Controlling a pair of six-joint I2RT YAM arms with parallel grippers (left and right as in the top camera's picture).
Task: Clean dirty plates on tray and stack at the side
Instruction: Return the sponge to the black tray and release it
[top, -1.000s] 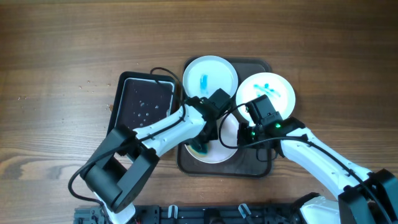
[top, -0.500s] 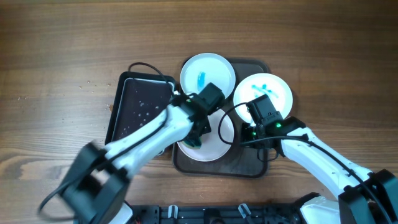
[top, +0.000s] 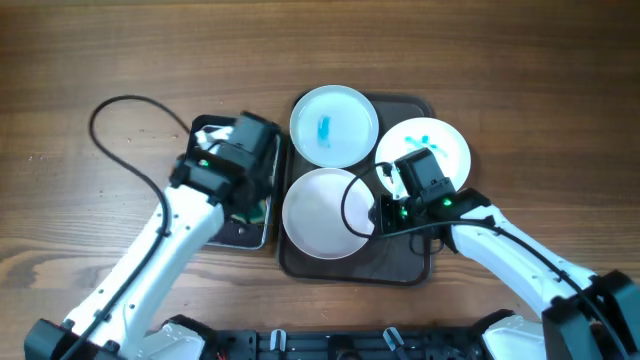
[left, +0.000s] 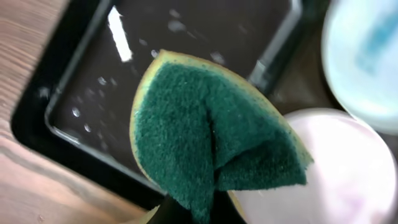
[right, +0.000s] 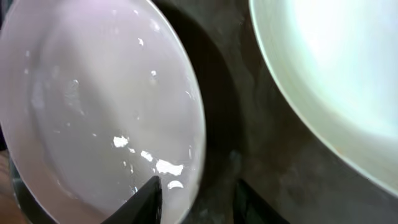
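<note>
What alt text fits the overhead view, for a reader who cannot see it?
Three white plates lie on a dark brown tray: a clean front plate, a blue-smeared back plate and a blue-smeared right plate overhanging the rim. The left gripper holds a green sponge over a black tray; the right gripper straddles the clean plate's right edge.

So it's a wooden table (top: 100, 60), brown with a plain grain running side to side. Two things sit straight on it. The brown tray (top: 345, 270) is about in the middle, a bit toward the near edge. The black tray (left: 186, 37) is right next to it on the left, long sides nearly parallel, and the rims look like they're touching or almost. The black one's floor is wet, with droplets all over it.
</note>
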